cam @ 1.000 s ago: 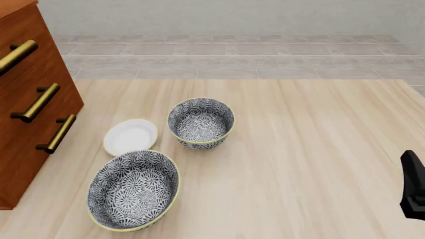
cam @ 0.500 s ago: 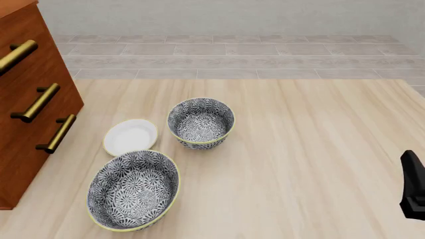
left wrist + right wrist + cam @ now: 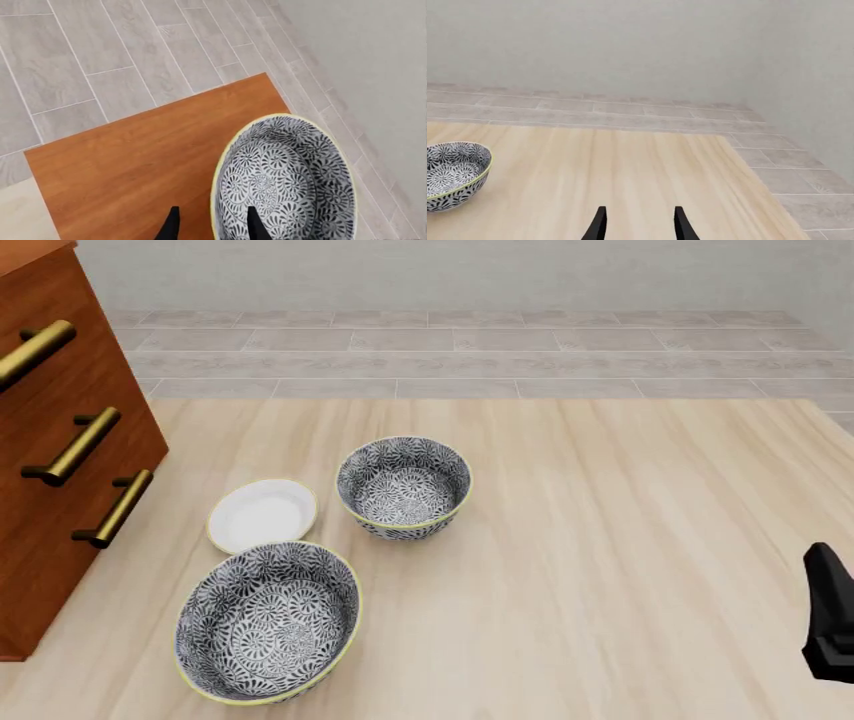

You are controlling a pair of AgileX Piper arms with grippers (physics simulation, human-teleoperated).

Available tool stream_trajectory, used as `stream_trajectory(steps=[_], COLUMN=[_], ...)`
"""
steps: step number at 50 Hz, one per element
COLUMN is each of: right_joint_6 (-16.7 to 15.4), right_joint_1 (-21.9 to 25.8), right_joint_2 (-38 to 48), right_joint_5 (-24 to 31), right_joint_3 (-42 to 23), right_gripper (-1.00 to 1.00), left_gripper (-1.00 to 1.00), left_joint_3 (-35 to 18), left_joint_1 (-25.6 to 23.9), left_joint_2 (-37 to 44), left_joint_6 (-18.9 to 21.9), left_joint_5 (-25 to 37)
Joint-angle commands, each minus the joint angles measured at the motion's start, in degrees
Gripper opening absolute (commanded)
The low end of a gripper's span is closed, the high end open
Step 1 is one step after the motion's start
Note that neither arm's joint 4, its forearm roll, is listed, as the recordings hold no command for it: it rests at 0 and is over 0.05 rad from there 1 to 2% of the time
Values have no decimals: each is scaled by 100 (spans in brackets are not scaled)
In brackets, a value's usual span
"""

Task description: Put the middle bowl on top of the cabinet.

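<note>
In the left wrist view the middle bowl [image 3: 287, 180], grey-and-white floral with a pale yellow rim, sits on the reddish-brown top of the cabinet [image 3: 133, 165], near its far corner. My left gripper [image 3: 213, 210] is open, one finger inside the bowl and one outside, so the rim lies between them. The front view shows the cabinet's drawer fronts [image 3: 67, 440] at the left but not its top or this bowl. My right gripper [image 3: 640, 210] is open and empty above the table's right side.
Two more floral bowls stand on the table: a small one [image 3: 403, 485] at the middle and a large one [image 3: 267, 620] at the front left. A small white plate [image 3: 262, 514] lies between them and the cabinet. The right arm's dark body [image 3: 830, 615] is at the right edge.
</note>
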Motion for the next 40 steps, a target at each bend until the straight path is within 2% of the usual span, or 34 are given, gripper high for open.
stream_trajectory(steps=[1, 27, 40], right_joint_6=[3, -3, -12], right_joint_1=[9, 14, -3], right_joint_2=[0, 0, 0], right_joint_5=[8, 3, -12], right_joint_3=[0, 0, 0], right_gripper=[100, 100, 100], left_gripper=[100, 100, 100], left_joint_3=[-16, 68, 320], left_joint_1=[-32, -275, -326], left_joint_2=[-30, -555, -936], left_joint_6=[-31, -197, -266], left_joint_5=[14, 1, -117])
